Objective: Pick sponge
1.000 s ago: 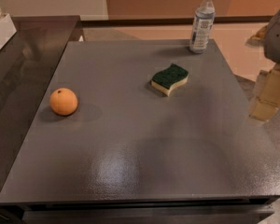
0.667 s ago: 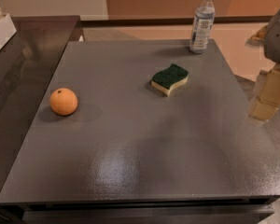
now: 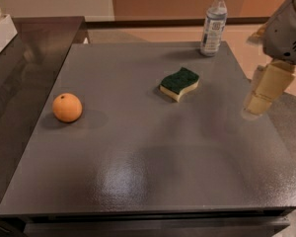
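A grey table (image 3: 138,172) fills the frame. On it a sponge (image 3: 179,83) lies right of centre, an orange (image 3: 67,107) sits at left, and a bottle (image 3: 213,23) stands upper right. The gripper (image 3: 259,102) hangs at the table's right edge

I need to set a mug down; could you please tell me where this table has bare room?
The near half of the dark grey tabletop is bare, in front of the round orange and the green-topped yellow sponge. So is the far left corner, behind the orange. Crowded: far right, between sponge, clear plastic water bottle and cream gripper at the right edge.
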Motion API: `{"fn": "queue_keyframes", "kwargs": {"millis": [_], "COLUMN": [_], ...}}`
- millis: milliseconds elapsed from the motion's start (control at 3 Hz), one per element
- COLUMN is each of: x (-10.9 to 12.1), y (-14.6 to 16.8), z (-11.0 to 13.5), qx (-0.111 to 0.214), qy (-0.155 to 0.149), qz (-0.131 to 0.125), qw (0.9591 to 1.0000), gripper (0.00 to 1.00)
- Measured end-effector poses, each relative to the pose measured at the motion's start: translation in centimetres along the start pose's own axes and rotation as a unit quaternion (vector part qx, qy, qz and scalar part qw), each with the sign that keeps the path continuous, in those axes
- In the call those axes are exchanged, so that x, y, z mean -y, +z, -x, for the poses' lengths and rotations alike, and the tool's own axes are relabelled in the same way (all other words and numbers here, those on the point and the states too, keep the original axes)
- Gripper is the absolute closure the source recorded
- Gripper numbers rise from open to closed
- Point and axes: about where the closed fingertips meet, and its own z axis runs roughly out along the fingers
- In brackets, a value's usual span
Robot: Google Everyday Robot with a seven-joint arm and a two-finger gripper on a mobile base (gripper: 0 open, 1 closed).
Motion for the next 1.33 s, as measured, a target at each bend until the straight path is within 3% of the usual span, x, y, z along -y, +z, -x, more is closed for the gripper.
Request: {"fn": "queue_keyframes", "kwargs": {"millis": [1000, 1333], "x": [6.4, 8.2], "y": [6.7, 8.9], "z": [3.4, 4.6], "qx": [0.068, 0.086], "qy": [0.017, 0.024], "qz": [-0.025, -0.014], "qw": [0.9972, 0.9959], "gripper": [0.00, 0.00]}}
